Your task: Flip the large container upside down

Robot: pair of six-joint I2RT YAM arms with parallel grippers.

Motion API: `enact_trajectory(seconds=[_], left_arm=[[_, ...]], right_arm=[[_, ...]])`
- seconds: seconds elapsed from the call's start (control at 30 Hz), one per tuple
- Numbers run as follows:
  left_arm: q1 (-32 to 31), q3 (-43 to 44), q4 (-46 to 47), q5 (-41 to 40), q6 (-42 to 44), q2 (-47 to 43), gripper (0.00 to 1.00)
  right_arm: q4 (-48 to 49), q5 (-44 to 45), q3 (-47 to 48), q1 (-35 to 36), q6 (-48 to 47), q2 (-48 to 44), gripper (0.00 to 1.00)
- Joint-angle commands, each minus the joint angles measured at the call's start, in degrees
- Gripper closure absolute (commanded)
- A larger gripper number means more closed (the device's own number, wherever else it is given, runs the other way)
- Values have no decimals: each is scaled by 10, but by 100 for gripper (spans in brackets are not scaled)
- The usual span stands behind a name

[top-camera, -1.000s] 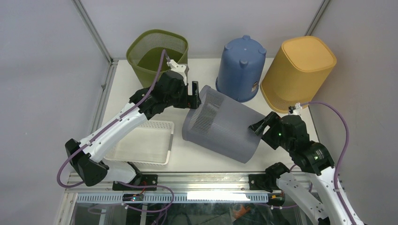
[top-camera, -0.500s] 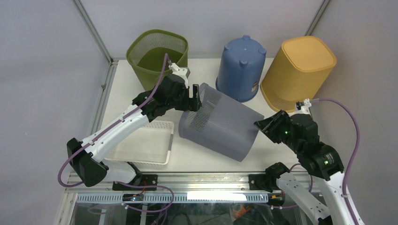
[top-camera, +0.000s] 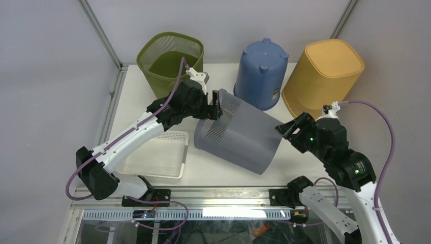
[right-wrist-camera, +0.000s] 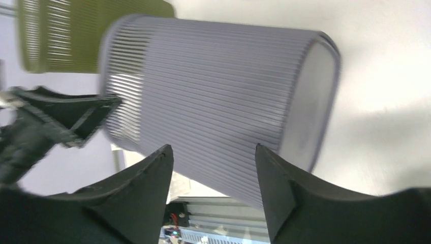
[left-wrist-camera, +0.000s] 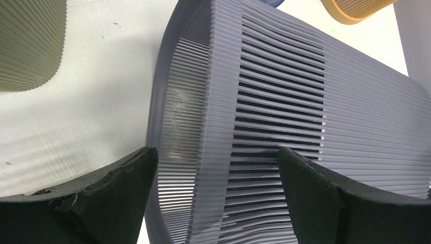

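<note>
The large grey ribbed container [top-camera: 239, 137] lies tilted on its side in the middle of the table, its open mouth to the upper left and its base to the lower right. My left gripper [top-camera: 216, 105] is open at the mouth. In the left wrist view its jaws [left-wrist-camera: 216, 188] straddle the rim wall of the container [left-wrist-camera: 305, 101] without closing on it. My right gripper [top-camera: 288, 131] is open and empty beside the base end. The container's side [right-wrist-camera: 218, 86] fills the right wrist view beyond that gripper [right-wrist-camera: 213, 173].
An upright green mesh basket [top-camera: 170, 58] stands at the back left. An upturned blue bucket [top-camera: 260, 71] and an upturned yellow bin [top-camera: 322, 76] stand at the back right, close behind the grey container. A white tray [top-camera: 155, 155] lies at the front left.
The right gripper has risen and drawn slightly back from the container's base. The left gripper has moved a little right over the rim. The container has shifted slightly left.
</note>
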Motion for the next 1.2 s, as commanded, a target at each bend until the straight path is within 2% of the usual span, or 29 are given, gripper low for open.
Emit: enact_trajectory(seconds=[0.0,0.17,0.23,0.43,0.57,0.9,1.17], left_arm=[[-3,14,-4,-32,27,-23,8],[-3,40,-28,-70,46,-51,6],[-3,46,-38,-75,47,-58,9],[-3,45,-62,-84,37,-71,21],[-2,35,-74,-115,36,-82,23],[0,-18,-53,-115,30,-56,25],[2,-33,-28,-103,36,-41,25]], right_arm=[[-56,34,-39,0,-4,5,32],[-56,30,-56,0,-9,2,18],[-42,7,-68,0,-10,3,14],[32,-70,-128,0,20,-16,12],[59,-79,-143,0,34,-41,19],[111,-110,-139,0,38,-60,52],[153,-129,-62,0,13,-39,57]])
